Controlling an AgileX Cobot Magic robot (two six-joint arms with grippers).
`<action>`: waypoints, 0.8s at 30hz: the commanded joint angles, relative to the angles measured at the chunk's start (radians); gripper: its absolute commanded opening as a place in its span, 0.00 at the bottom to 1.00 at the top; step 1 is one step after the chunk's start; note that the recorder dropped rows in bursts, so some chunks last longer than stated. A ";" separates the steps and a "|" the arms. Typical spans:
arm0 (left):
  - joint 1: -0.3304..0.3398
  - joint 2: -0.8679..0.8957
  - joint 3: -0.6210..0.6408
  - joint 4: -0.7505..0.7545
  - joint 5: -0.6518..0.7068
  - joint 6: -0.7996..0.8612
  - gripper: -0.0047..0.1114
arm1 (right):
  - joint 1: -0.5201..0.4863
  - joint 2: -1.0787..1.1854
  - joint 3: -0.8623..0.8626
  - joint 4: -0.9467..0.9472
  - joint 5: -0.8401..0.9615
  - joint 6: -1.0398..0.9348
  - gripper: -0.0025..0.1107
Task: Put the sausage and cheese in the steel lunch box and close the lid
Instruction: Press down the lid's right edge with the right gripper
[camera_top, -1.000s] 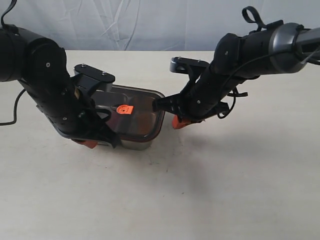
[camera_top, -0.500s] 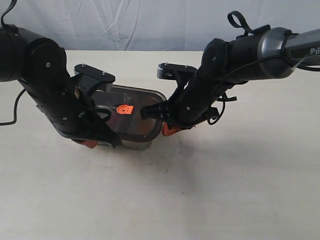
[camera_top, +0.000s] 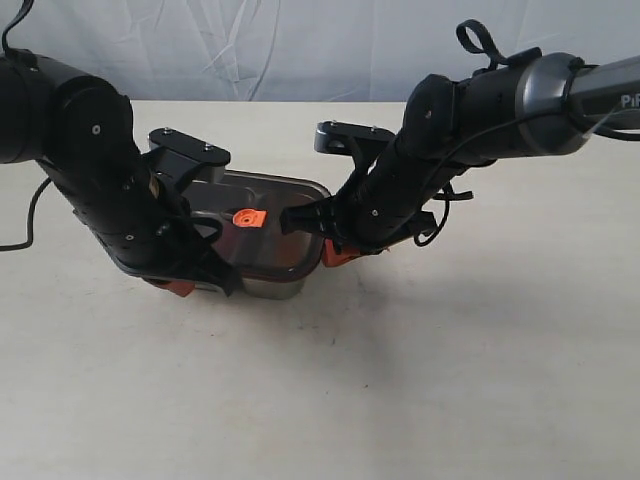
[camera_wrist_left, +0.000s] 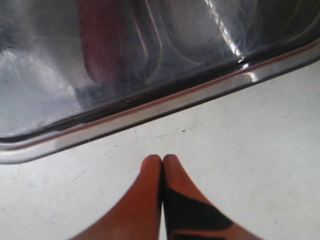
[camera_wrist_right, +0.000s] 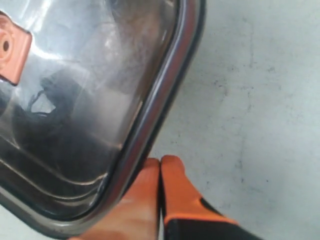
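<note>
Right hand (camera_wrist_right: 160, 165), orange fingertips pinched shut and empty, touches the rim of the lid (camera_wrist_right: 100, 100) at one short end. Beyond its tips the dark lid lies flat over the steel lunch box (camera_top: 275, 288), long axis running away toward the left hand (camera_wrist_left: 162, 162). That hand, also closed and empty, is over the bench (camera_wrist_left: 250, 150) just short of the box's long side, not touching. Past it a reddish shape, likely the sausage (camera_wrist_left: 100, 45), shows through the lid; the cheese cannot be made out. Seating the lid looks likeliest from the right hand, the nearer one.
</note>
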 joint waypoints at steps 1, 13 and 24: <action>0.003 -0.003 -0.003 0.004 -0.002 0.000 0.04 | -0.001 -0.009 -0.034 0.005 -0.010 -0.006 0.01; 0.003 -0.003 -0.003 0.028 0.011 0.000 0.04 | -0.001 -0.009 -0.045 -0.021 0.021 -0.006 0.01; 0.023 -0.003 -0.003 0.052 0.006 0.000 0.04 | -0.001 -0.009 -0.045 -0.365 0.055 0.243 0.01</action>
